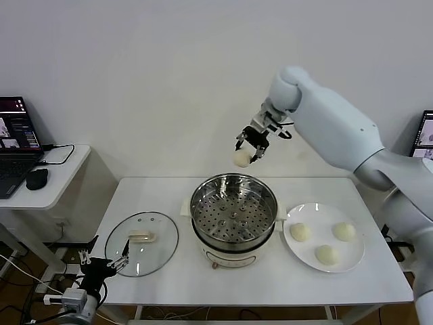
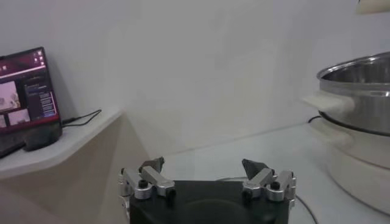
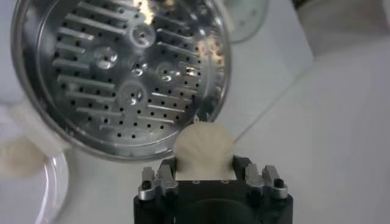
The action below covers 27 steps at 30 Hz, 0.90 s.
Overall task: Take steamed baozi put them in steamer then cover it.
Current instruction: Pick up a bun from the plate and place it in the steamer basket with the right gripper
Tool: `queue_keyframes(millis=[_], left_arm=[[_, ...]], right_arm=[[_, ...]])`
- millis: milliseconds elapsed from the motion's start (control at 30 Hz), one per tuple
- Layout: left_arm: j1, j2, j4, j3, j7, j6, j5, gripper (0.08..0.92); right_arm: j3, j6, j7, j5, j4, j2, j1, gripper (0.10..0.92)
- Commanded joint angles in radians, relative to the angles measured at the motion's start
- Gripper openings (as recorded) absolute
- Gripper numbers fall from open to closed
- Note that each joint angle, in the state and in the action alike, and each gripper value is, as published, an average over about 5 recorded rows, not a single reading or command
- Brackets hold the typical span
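Laptop [image 1: 15, 135] and mouse [image 1: 36, 179] on side desk [image 1: 64, 169] at left, clear of work. Plate [image 1: 355, 261] right of steamer [image 1: 233, 210] carries three baozi [image 1: 300, 232]. Cover [image 1: 142, 242] flat on table [image 1: 270, 284] left of steamer, handle's long axis roughly left-right. Steamer upright, mouth up, tray bare. Right gripper [image 1: 250, 150] clamped on fourth bun [image 1: 241, 159], raised above steamer's far rim. Left gripper [image 1: 103, 261] spread wide, holding nothing, low off table's left front corner. No legible writing.

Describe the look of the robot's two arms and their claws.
The right arm has smooth, rounded white shells. Its right claw is black with silver metal links and dark fingertips. The left claw has the same build: a black body, silver bolted links and dark pointed tips. A cable runs at its wrist.
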Motion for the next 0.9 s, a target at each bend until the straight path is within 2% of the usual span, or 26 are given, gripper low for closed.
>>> queue_keyframes(millis=[33,300,667,900], left_arm=[[0.000,-0.002,0.016,0.004,0.000,-0.001,0.011,0.823],[0.003,-0.009,0.020,0.008,-0.002,-0.002,0.017,0.823],[0.010,-0.010,0.018,0.006,-0.001,-0.001,0.018,0.823],[0.014,-0.010,0.013,0.008,0.005,0.003,0.006,0.823]], right_arm=[[-0.050,0.182,0.022,-0.130,0.066,0.017,-0.014,0.585],[0.001,0.230,0.042,-0.287,0.074,0.036,-0.060,0.582],[0.032,0.180,0.022,-0.212,-0.020,0.061,-0.122,0.585],[0.068,0.168,0.025,-0.225,-0.076,0.089,-0.159,0.585]])
